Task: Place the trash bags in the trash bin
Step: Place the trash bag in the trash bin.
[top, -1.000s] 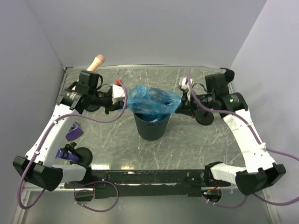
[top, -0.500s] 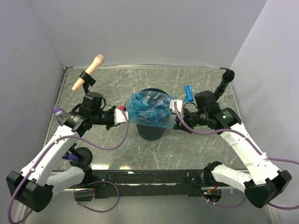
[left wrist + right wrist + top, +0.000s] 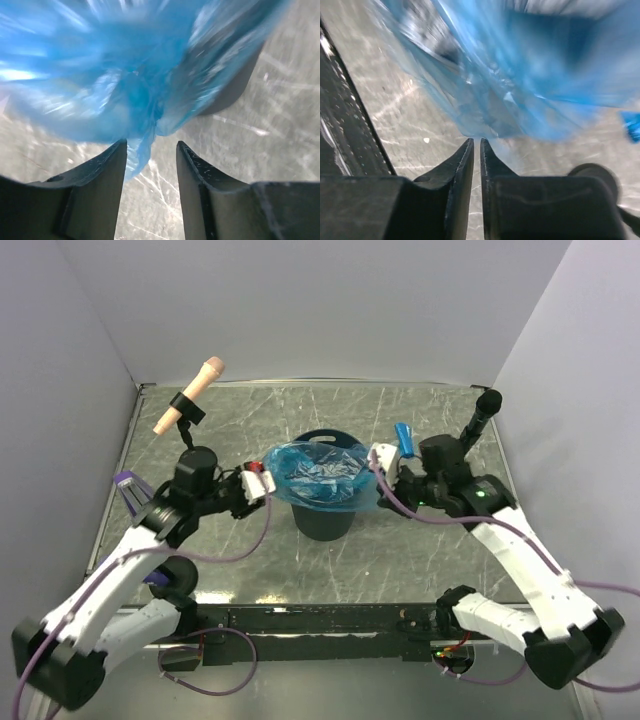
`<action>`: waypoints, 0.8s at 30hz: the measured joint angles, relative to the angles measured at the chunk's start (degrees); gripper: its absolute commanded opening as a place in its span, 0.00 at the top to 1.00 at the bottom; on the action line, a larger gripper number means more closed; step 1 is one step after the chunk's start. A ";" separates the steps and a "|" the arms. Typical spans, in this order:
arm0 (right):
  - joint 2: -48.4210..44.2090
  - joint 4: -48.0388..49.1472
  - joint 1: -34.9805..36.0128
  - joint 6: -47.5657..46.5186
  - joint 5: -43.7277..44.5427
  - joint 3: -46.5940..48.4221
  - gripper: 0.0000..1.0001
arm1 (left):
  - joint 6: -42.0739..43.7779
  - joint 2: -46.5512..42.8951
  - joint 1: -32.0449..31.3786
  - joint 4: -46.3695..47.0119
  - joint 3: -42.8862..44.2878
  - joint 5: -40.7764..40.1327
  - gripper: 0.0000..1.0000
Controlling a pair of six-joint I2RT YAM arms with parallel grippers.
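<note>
A crinkly blue trash bag (image 3: 315, 473) lies spread over the top of the dark trash bin (image 3: 320, 512) at mid-table, hanging over its rim. My left gripper (image 3: 262, 480) is at the bag's left edge. In the left wrist view my left gripper (image 3: 151, 145) is open, and a tail of the bag (image 3: 137, 155) brushes its left finger. My right gripper (image 3: 378, 462) is at the bag's right edge. In the right wrist view my right gripper (image 3: 476, 141) is parted by a slim gap, with the film (image 3: 495, 110) just past its tips. A small blue roll (image 3: 404, 437) lies behind my right gripper.
A peach microphone (image 3: 190, 397) on a stand rises at the back left. A black microphone (image 3: 481, 410) stands at the back right. A round black stand base (image 3: 176, 573) sits near the left arm. Grey walls close the table at the back and sides.
Both grippers were shut on the bag's ends above the bin. The bag has sunk onto the bin's rim, and both sets of jaws have parted, the left more widely.
</note>
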 measured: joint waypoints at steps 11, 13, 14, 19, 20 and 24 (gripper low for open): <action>-12.28 0.48 0.33 2.78 0.31 4.17 0.45 | -5.57 -12.57 0.02 5.38 -3.26 -1.07 0.42; -10.71 2.71 0.76 3.26 0.61 2.93 0.43 | -6.14 -10.32 0.00 7.08 -3.85 -1.25 0.41; -9.94 3.48 0.96 3.34 0.83 2.32 0.42 | -6.12 -9.16 0.00 7.98 -3.96 -1.46 0.41; -3.06 5.75 1.57 3.48 2.14 1.20 0.37 | -5.86 -3.72 0.02 11.72 -4.28 -4.04 0.44; -1.86 5.97 1.57 3.67 2.10 1.20 0.37 | -5.86 -2.93 0.02 12.41 -4.28 -4.55 0.46; -0.98 7.08 1.90 5.03 1.77 0.81 0.43 | -5.92 -1.51 0.02 14.88 -4.31 -5.60 0.59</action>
